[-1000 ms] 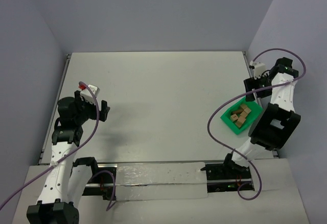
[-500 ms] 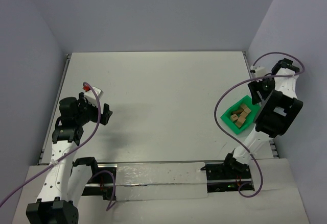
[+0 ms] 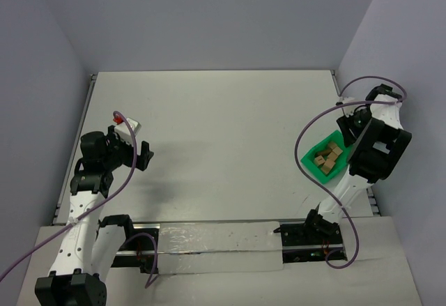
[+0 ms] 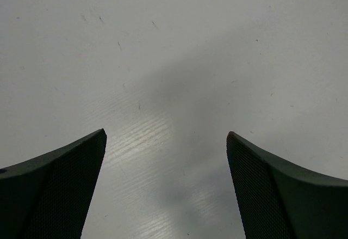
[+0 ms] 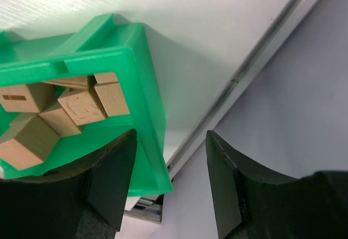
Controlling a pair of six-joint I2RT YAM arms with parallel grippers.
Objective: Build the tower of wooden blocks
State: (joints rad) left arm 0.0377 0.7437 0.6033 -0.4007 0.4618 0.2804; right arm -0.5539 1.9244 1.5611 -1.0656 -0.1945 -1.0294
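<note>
Near the right edge of the surface (image 3: 223,132), the right tool (image 5: 169,135) hangs spread and empty over the rim of the bright green plastic bin (image 5: 147,86), which holds the small light-brown wooden cubes (image 5: 81,108). They are probably light, stiff and smooth, so pinch opposite flat faces. The left tool (image 4: 166,135) gapes empty.

Pretty sure I live in a robotics lab test cell: bare white table (image 3: 209,132) boxed in on three sides by plain lilac-grey walls (image 3: 209,20). My left arm (image 3: 87,194) and right arm (image 3: 376,154) sit bolted along a mounting strip (image 3: 209,247) at its near edge, purple cables (image 3: 298,151) looping loose.
</note>
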